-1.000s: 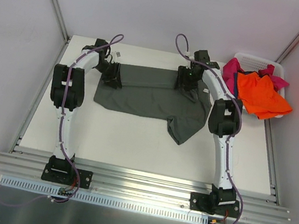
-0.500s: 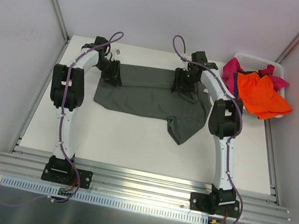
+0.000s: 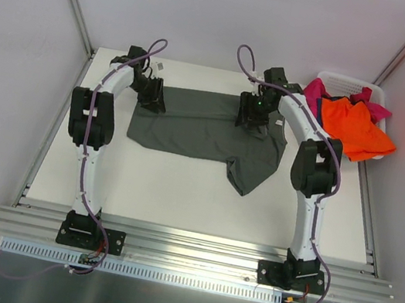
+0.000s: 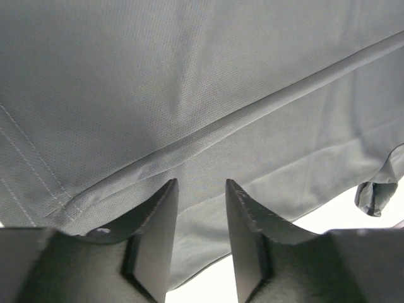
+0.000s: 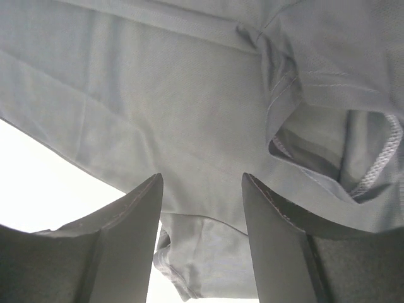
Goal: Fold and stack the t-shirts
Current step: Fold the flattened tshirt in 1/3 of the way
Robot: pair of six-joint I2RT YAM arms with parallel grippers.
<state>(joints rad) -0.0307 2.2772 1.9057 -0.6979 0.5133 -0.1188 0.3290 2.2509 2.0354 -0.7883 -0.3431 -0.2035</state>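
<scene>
The grey shirt (image 3: pixel 199 127), spread at the far middle of the bench (image 3: pixel 179 194), is judged light, limp and sag-prone, best pinched at its seamed far edge, over which the left fingers (image 4: pixel 154 227) and right fingers (image 5: pixel 126 233) are seen parted and empty.

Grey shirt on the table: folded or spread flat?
Partly folded. The grey shirt lies wide across the table, one layer doubled over in the left wrist view, a flap sticking nearward.
</scene>
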